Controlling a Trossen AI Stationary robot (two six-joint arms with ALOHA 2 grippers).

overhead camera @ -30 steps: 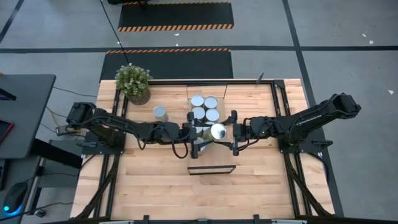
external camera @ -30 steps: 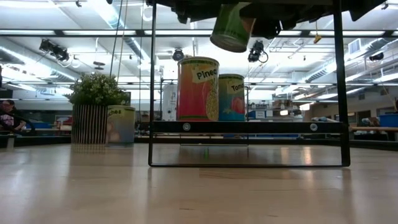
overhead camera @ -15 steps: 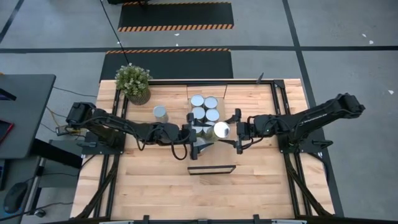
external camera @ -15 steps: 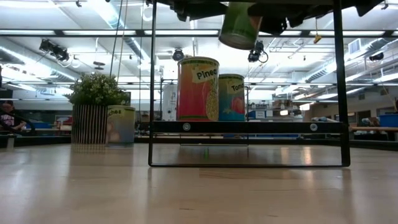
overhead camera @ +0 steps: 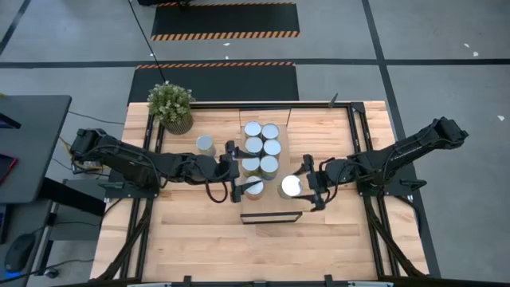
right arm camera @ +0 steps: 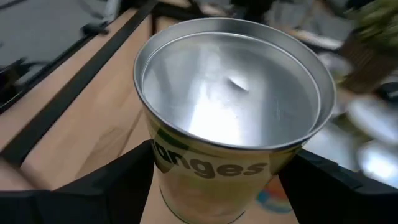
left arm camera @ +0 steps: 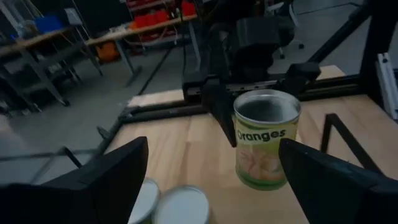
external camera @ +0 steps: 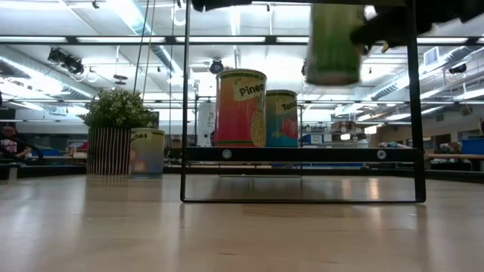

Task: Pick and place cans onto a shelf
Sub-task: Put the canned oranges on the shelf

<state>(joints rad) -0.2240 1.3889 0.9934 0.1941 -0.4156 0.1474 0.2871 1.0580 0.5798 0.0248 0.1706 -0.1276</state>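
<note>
1. The right gripper (overhead camera: 300, 186), right of centre in the high view, has its fingers closed on the Oranges can (overhead camera: 290, 186); in the right wrist view the can (right arm camera: 231, 155) fills the frame between the two fingers.
2. In the low view this can (external camera: 333, 44) hangs in the upper right, above the shelf (external camera: 302, 154), so the step in hand looks like carrying it to a spot on the shelf.
3. The left gripper (overhead camera: 237, 177), centre of the high view, has its fingers spread wide and empty; its wrist view shows the held can (left arm camera: 266, 138) between them, but beyond them, its right edge overlapped by the right-hand finger.
4. The other cans (overhead camera: 261, 137) stand clustered on the shelf (overhead camera: 284, 134) at upper centre; one lone can (overhead camera: 205, 144) sits on the desk (overhead camera: 191, 239) beside the potted plant (overhead camera: 170, 105).
5. Next, the right arm probably needs to lower the can upright onto a free patch of shelf, clear of its neighbours, then let go.
6. Readable writing: "Oranges" on the held can; "Pine…" on the orange can (external camera: 240, 107) and "Tom…" on the teal can (external camera: 283, 118), both mid-frame in the low view.
</note>
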